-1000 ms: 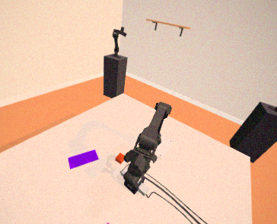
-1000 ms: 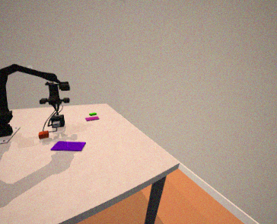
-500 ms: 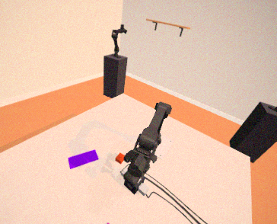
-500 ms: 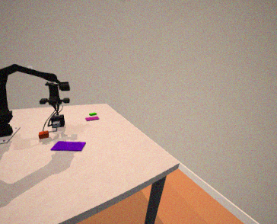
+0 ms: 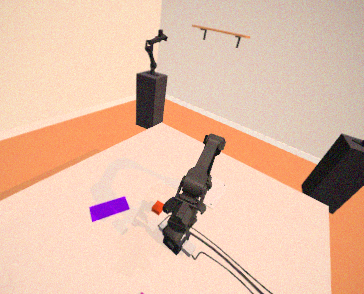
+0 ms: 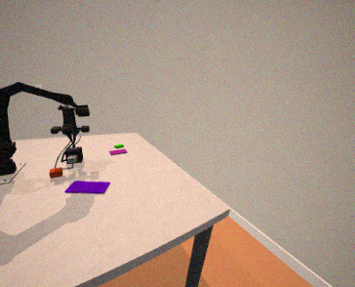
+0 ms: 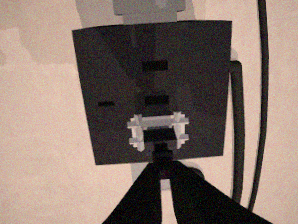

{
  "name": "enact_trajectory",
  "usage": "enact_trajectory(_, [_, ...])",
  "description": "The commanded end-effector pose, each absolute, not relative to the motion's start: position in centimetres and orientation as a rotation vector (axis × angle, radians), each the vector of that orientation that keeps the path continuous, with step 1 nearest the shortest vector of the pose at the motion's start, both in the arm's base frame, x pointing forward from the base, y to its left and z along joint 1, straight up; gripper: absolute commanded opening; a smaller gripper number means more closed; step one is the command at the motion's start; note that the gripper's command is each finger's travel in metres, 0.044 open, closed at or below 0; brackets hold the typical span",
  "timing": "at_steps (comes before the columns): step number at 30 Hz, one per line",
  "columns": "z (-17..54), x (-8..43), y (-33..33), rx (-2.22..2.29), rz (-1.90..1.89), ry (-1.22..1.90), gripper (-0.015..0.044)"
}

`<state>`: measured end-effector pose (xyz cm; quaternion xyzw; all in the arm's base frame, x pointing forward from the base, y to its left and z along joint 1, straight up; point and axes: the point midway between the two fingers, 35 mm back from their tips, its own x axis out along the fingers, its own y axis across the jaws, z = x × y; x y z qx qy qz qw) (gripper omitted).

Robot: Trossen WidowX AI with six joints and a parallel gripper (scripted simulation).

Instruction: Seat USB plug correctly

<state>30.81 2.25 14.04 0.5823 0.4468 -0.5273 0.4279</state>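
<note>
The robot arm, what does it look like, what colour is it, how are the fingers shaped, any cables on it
The arm is matte black to dark charcoal, built of slim boxy links on a pale flat base plate. The gripper has two plain black fingers that taper to narrow tips. No markings or labels are legible. Thin dark cables trail across the table near it; whether they belong to the arm is unclear.

Exterior view: the arm's base stands at the left edge of the tabletop [image 6: 147, 205], and the arm reaches right so that the gripper [image 6: 73, 146] hangs directly above the power cube [image 6: 74, 156]. A small block [image 6: 56, 172] lies just left of the cube and nearer the camera; a flat mat [image 6: 88, 186] lies in front of both. Two small flat pieces [image 6: 118, 149] lie to the cube's right, one behind the other. Wrist view: the USB plug [image 7: 160, 141] sits on the cube's top face, with cables [image 7: 261, 83] running along the cube's right side.
</note>
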Motion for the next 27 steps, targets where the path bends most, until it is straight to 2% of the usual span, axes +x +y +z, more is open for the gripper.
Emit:
enact_trajectory(1, [13.93, 30.83, 2.29, 1.459, -1.317, 1.117, 0.0000])
enact_trajectory(27, [13.61, 30.84, 2.29, 1.459, -1.317, 1.117, 0.0000])
